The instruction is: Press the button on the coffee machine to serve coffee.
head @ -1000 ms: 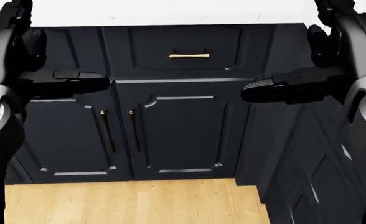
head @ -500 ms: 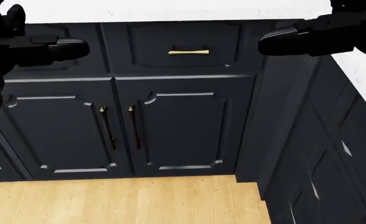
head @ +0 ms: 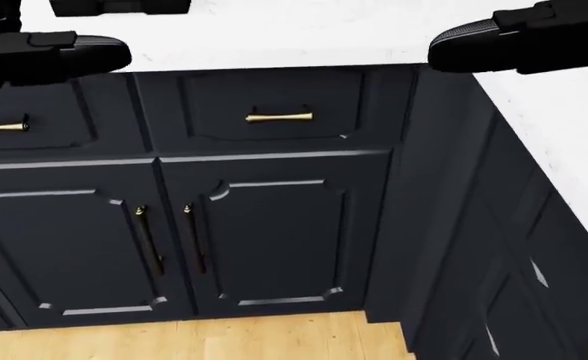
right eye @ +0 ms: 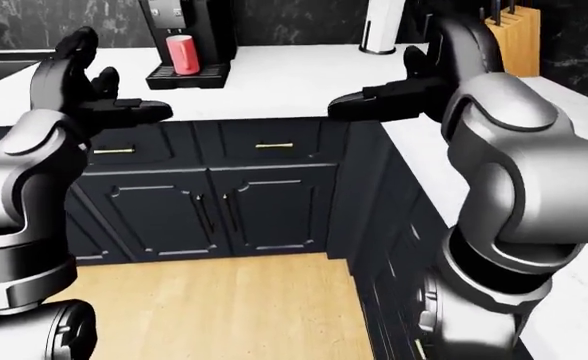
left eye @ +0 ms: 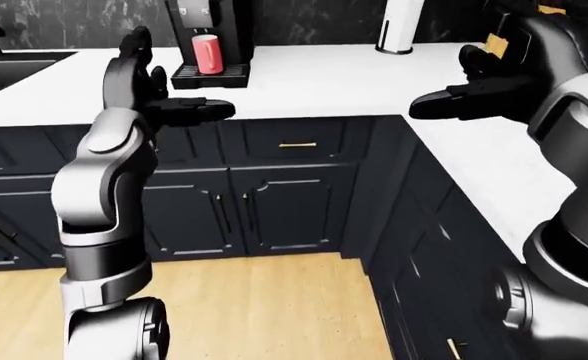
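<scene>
View tilted downward, glossy black coffee machine (left eye: 206,34), white countertop (left eye: 314,82)

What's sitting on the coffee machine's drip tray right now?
A pink cup stands upright on the drip tray of the coffee machine. Whether it holds coffee cannot be seen from here. Both hands are off it.

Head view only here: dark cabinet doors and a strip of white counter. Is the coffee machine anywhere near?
Observer: Yes, the coffee machine stands on the counter at the top left of the left-eye view.
Operator: Is a cup under it?
Observer: A red cup sits on its drip tray.
Operator: Are my hands near it?
Observer: The left hand hovers open below the machine, short of it; the right hand is open, far to the right.
</scene>
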